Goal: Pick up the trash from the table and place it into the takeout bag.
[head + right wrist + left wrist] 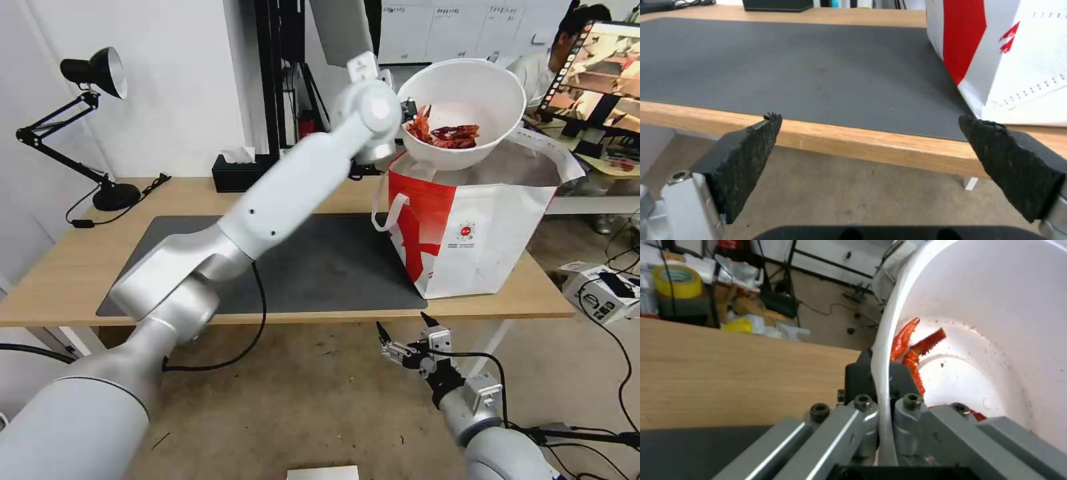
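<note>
The white bowl [467,110] of red shells [448,135] is held above the open top of the takeout bag [477,230], tipped so that its mouth faces back toward the robot and its lower rim hangs just over the bag's opening; the shells are gathered low in the bowl on the side nearest the left hand [405,110]. The left hand [882,386] is closed on the bowl's rim, one finger [857,380] outside the wall and the other inside, the white rim pinched between them; the left arm is stretched up from the near side of the desk [80,267] across the dark grey mat [320,267] to the bag.

The bag stands on the desk at the mat's right end, partly on the mat and partly on the bare wood, its red panel turned toward the mat and a white strap handle [390,213] drooping from the near corner; a small red logo [465,232] is seen on its white face.

The right hand [407,337] is held below the desk's front edge, in front of the bag and well apart from it, its fingers [746,160] spread wide with nothing between them; through them the desk edge [862,140], the mat [795,66] and the bag's lower corner [1009,66] are seen.

A black desk lamp [87,127] stands at the desk's far left corner, and a black tissue box [240,170] sits at the far edge behind the mat.
</note>
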Controlling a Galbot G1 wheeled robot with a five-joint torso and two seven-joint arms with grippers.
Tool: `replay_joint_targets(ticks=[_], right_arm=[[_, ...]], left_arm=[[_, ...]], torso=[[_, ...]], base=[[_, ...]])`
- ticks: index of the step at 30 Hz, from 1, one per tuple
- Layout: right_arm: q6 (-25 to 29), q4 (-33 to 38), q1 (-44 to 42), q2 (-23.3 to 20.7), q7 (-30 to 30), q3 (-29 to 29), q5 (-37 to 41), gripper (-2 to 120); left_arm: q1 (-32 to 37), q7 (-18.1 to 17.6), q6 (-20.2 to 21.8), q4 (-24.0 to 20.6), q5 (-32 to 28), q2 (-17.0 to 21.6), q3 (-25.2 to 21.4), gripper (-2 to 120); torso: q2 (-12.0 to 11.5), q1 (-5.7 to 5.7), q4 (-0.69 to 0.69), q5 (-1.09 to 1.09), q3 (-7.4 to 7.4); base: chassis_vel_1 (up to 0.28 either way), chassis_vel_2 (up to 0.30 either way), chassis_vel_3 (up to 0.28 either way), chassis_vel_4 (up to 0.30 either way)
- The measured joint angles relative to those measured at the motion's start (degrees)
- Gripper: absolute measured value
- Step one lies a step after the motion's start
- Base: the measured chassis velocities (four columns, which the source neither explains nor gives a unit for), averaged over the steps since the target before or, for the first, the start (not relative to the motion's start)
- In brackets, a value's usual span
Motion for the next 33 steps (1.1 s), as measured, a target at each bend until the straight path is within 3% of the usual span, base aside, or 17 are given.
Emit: replay_joint_targets(ticks=[9, 20, 23, 25, 27, 33], right_arm=[[0.0, 0.0, 0.0, 0.0, 0.0, 0.0, 0.0, 100], [0.0, 0.0, 0.0, 0.0, 0.0, 0.0, 0.0, 100], [0.0, 0.0, 0.0, 0.0, 0.0, 0.0, 0.0, 100], [0.0, 0.0, 0.0, 0.0, 0.0, 0.0, 0.0, 100], [0.0, 0.0, 0.0, 0.0, 0.0, 0.0, 0.0, 100], [0.0, 0.0, 0.0, 0.0, 0.0, 0.0, 0.0, 100]], left_arm=[[1.7, 2.9, -3.8, 1.1, 10.7, -0.3, 4.1, 0], [2.5, 5.5, -4.3, -2.2, 13.2, 1.8, 6.8, 0], [2.5, 6.8, -2.4, -4.5, 12.5, 3.4, 8.0, 0], [2.5, 6.8, 2.4, -6.1, 8.3, 4.1, 8.0, 0], [2.5, 6.8, 3.2, -6.5, 7.2, 4.2, 8.0, 2], [2.7, 6.7, 6.0, -7.4, 3.7, 4.1, 7.8, 26]], torso=[[0.0, -0.01, 0.00, -0.01, 0.00], [0.0, 0.00, 0.00, -0.01, 0.00], [0.0, 0.00, 0.01, -0.01, 0.00], [0.0, -0.01, 0.00, -0.01, 0.00], [0.0, -0.01, 0.00, -0.01, 0.00], [0.0, 0.00, 0.00, -0.01, 0.00]], base=[[0.000, 0.000, 0.000, 0.000], [0.000, 0.000, 0.000, 0.000], [0.000, 0.000, 0.000, 0.000], [0.000, 0.000, 0.000, 0.000], [0.000, 0.000, 0.000, 0.000], [0.000, 0.000, 0.000, 0.000]])
